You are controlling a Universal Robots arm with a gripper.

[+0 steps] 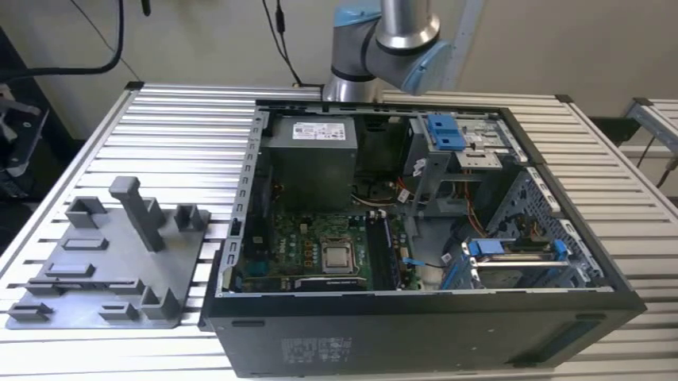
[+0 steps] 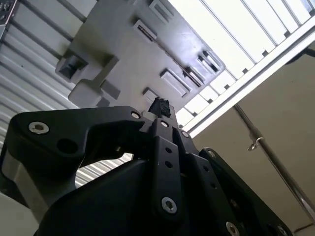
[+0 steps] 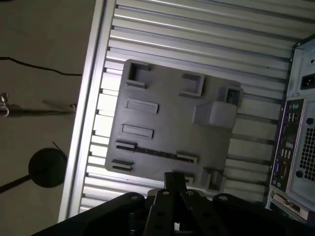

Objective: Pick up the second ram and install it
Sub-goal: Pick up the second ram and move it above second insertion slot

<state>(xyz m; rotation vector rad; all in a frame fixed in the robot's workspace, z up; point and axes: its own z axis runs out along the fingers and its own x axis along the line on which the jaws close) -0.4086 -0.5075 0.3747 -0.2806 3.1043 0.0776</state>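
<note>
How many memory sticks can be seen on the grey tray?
1: the second ram, a thin dark strip that seems to stand on edge between two holder blocks on the tray. Others may be hidden.

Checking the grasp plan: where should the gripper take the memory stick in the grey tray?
Judging by the first wrist view, the memory stick stands on edge, its ends in the holder blocks of the tray. Best pinch its flat faces mid-length, coming from above; the ends look blocked.

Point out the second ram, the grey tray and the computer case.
second ram [image 3: 155,152]: first wrist view, middle of its thin dark edge.
grey tray [image 3: 167,118]: first wrist view, bare flat middle.
computer case [image 1: 424,337]: exterior view, black near wall.
</note>
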